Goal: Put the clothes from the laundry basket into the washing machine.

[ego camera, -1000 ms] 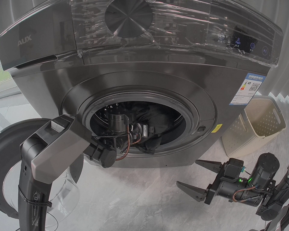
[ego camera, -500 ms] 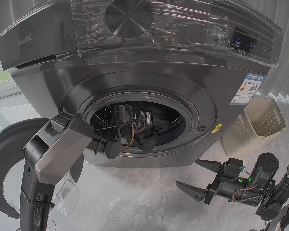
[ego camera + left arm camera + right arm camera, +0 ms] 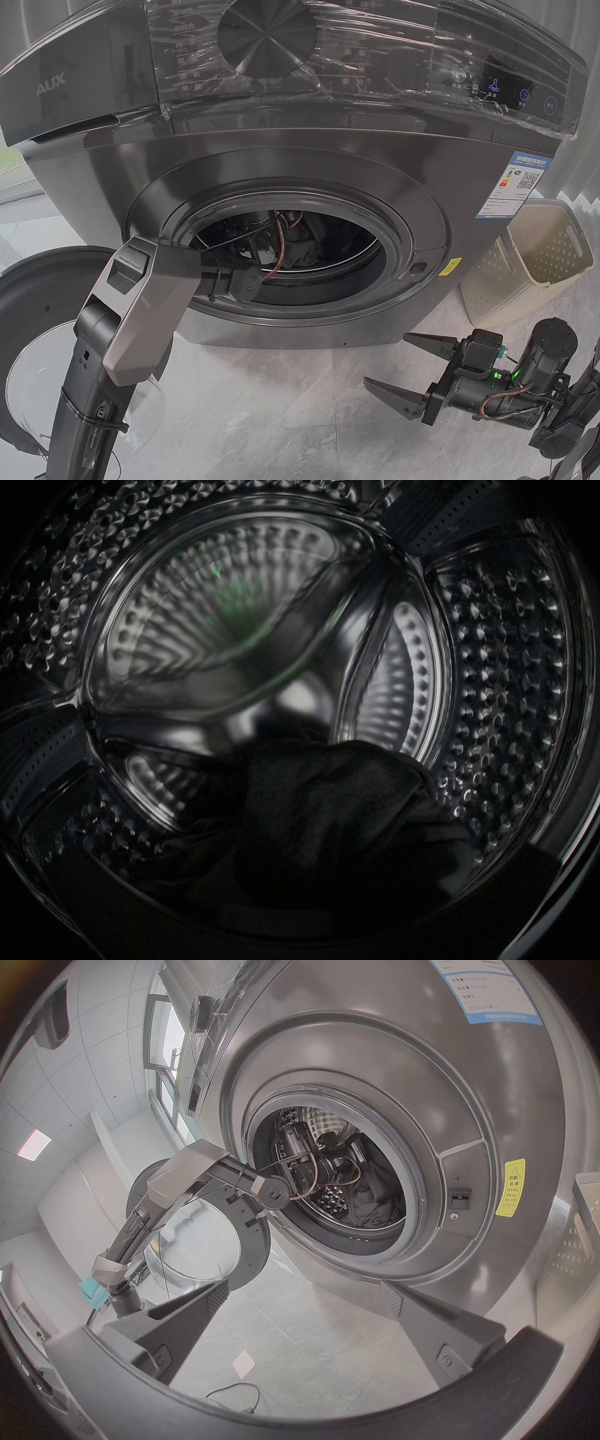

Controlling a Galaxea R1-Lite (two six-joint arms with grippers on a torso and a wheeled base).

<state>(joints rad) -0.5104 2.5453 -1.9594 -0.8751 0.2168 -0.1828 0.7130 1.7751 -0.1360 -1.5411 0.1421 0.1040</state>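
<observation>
Your left arm (image 3: pixel 153 294) is inside the washing machine (image 3: pixel 387 162) beside dark clothes (image 3: pixel 337 817); its grip you cannot tell. Your right gripper (image 3: pixel 385 360) is spread wide, empty, in front of the machine.

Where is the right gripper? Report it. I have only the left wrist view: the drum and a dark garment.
Observer: The right gripper is open, above the floor in front of the washing machine, to the right of its opening.
Operator: Now the basket.
Observer: The laundry basket stands at the machine's right side; no clothes show in the part of it I can see.
Operator: Give me the door.
Observer: The door is swung open on the left, beside the left arm that enters the opening.
</observation>
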